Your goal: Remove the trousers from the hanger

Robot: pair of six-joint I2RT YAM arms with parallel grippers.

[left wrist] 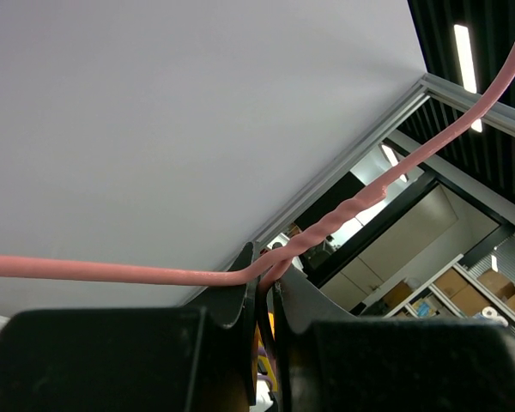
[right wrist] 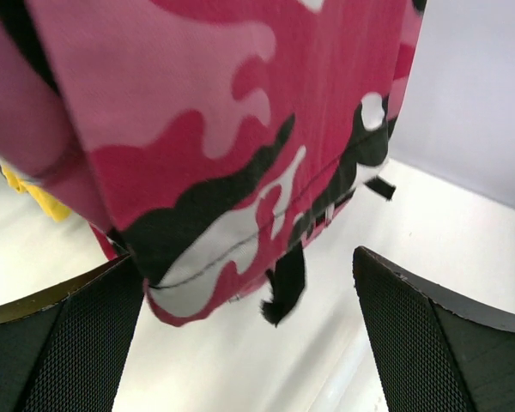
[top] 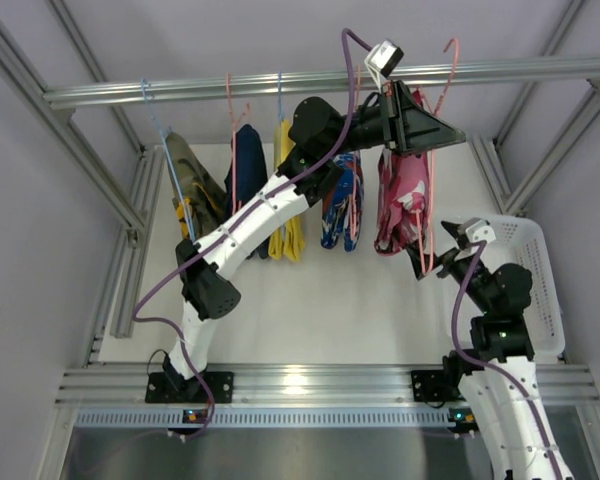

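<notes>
A white basket (top: 546, 285) sits at the right of the table (top: 310, 300). On the far left, olive camouflage (top: 193, 185), navy (top: 248, 165) and yellow (top: 286, 195) garments hang from a metal rail (top: 180, 92).

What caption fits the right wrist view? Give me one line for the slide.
Open right hand poised at the lower edge of the red-pink camouflage trousers, not yet closed on them.

Enclosure and surroundings. From above we see a white tabletop (top: 310, 320) walled by pale grey panels (top: 40, 280) within an aluminium frame. A horizontal rail (top: 310, 80) crosses the top, and a ribbed profile (top: 310, 382) along the near edge catches a bright reflection. A white perforated basket (top: 540, 290) stands at the right side. Through the left wrist camera we note, beyond the frame edge (left wrist: 360, 146), a dark slatted ceiling (left wrist: 498, 34) with a lit strip lamp (left wrist: 465, 56) and shelving bearing cardboard boxes (left wrist: 489, 283)
</notes>
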